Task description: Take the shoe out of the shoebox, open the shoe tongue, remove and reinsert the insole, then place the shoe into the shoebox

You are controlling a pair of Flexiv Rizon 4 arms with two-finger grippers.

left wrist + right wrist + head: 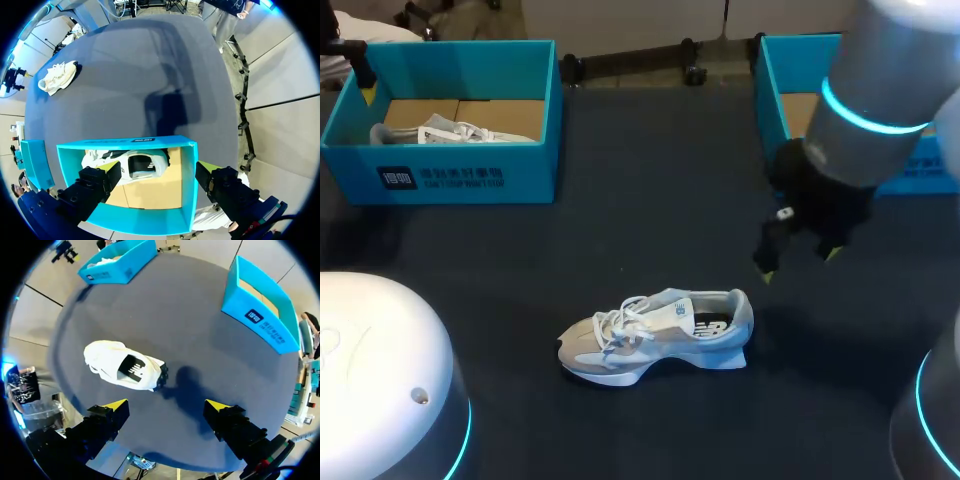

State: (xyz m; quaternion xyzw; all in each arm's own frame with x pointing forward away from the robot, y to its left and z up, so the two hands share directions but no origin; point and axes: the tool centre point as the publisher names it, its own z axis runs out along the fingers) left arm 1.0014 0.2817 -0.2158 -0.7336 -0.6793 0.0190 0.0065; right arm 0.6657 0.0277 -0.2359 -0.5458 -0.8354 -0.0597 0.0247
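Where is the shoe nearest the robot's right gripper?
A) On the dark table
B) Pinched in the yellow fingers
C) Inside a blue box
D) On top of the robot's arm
A: the shoe sits sole-down on the dark table, and the right gripper is open and apart from it, holding nothing.

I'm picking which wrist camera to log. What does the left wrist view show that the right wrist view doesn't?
Only the left wrist view: a close look at the left gripper, open, over the first shoebox, and a close look into the packed shoe. Only the right wrist view: a close look at the right gripper, open, and a second shoebox. Both: the loose shoe on the table, and the first shoebox, which is far off in the right wrist view.
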